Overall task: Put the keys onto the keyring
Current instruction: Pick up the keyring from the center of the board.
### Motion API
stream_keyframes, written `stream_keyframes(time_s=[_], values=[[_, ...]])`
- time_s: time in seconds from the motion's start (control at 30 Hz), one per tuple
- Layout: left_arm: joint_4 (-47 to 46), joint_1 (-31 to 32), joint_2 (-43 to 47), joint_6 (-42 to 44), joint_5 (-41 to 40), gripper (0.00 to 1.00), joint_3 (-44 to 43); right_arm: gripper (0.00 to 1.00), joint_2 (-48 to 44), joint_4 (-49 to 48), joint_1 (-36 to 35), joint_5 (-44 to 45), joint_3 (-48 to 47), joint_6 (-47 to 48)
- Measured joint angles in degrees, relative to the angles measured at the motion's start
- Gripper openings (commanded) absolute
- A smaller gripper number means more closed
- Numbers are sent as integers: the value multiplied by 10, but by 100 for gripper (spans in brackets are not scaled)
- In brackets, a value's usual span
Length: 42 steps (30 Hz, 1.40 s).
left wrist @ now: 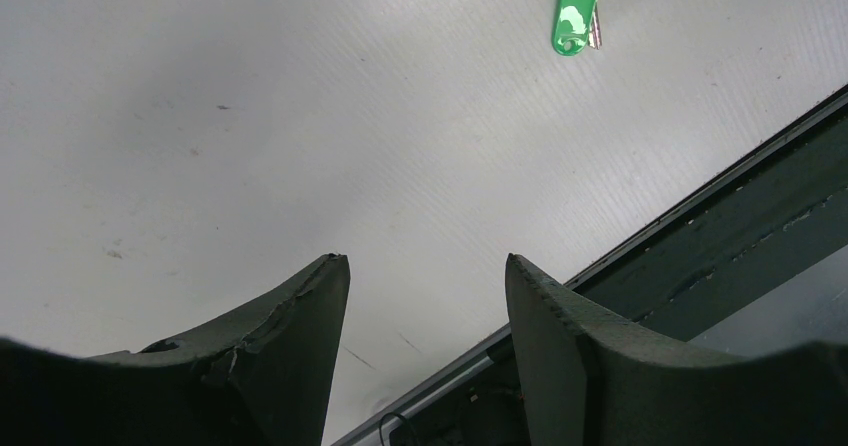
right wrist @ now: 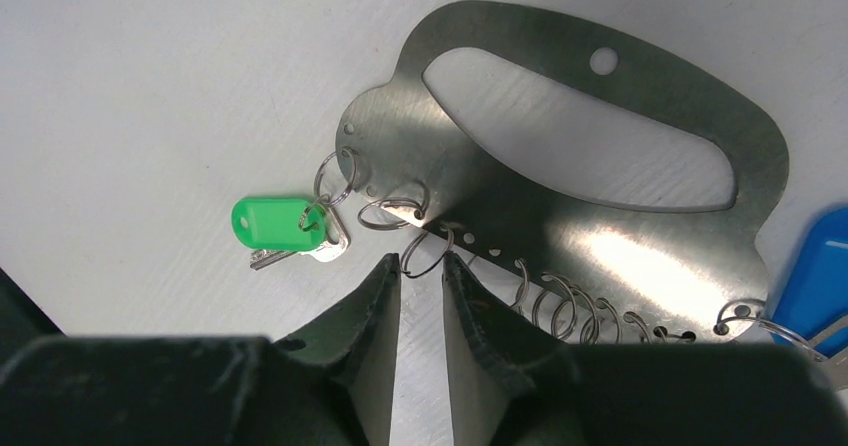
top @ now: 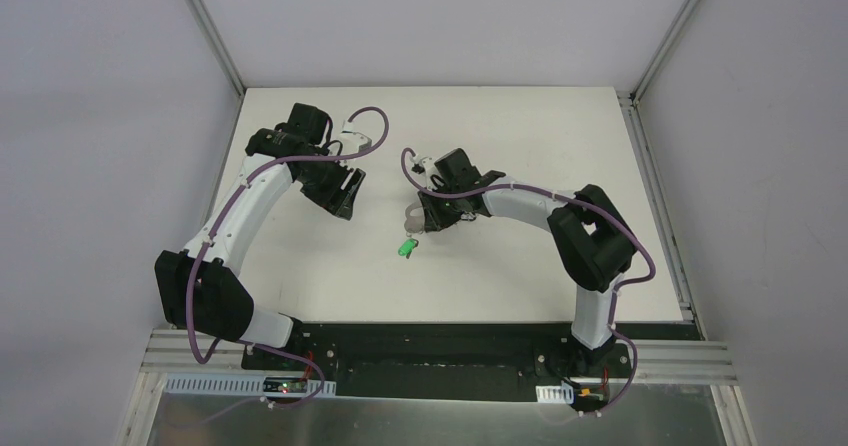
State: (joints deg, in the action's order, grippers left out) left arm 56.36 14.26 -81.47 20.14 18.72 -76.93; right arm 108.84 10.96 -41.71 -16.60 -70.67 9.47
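Mid-table, seen from above, the right gripper point(top: 428, 221) hovers just beyond the green key point(top: 405, 249); the left gripper point(top: 345, 194) stands farther off. Left wrist: fingers point(left wrist: 290, 336) wide, empty. Right wrist: fingers point(right wrist: 370, 306) narrow, gripping nothing, tips at a small ring point(right wrist: 426, 252) along the keyring point(right wrist: 560, 196), which lies crosswise ahead; green key left, blue key point(right wrist: 822, 266) right.

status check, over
left gripper jaws open, empty. right gripper jaws nearly closed at a ring on the keyring, grip unclear. green key looks hooked on end ring. nothing blocking.
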Motion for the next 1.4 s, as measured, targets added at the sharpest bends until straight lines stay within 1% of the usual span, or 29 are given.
stream_keyframes(time_s=[0.37, 0.63, 0.7, 0.97, 1.07, 1.23, 1.33, 1.4], values=[[0, 0, 0, 0, 0, 60, 0, 17, 9, 1, 0, -4, 0, -3], [0, 0, 0, 0, 0, 60, 0, 6, 9, 1, 4, -4, -1, -5], [1, 0, 0, 0, 0, 60, 0, 0, 9, 2, 6, -4, -2, -5], [-21, -1, 17, 5, 8, 61, 10, 0, -2, 9, 19, -21, -1, 24], [-36, -1, 32, 12, 31, 61, 10, 0, -32, 9, 26, -33, 11, 56], [-77, -1, 48, 27, 107, 58, 10, 0, -122, 29, 40, -70, 35, 129], [-99, -1, 46, 29, 160, 53, 8, 0, -159, 70, 50, -111, 22, 189], [-118, -1, 43, 26, 215, 50, 2, 0, -172, 109, 54, -135, 3, 230]])
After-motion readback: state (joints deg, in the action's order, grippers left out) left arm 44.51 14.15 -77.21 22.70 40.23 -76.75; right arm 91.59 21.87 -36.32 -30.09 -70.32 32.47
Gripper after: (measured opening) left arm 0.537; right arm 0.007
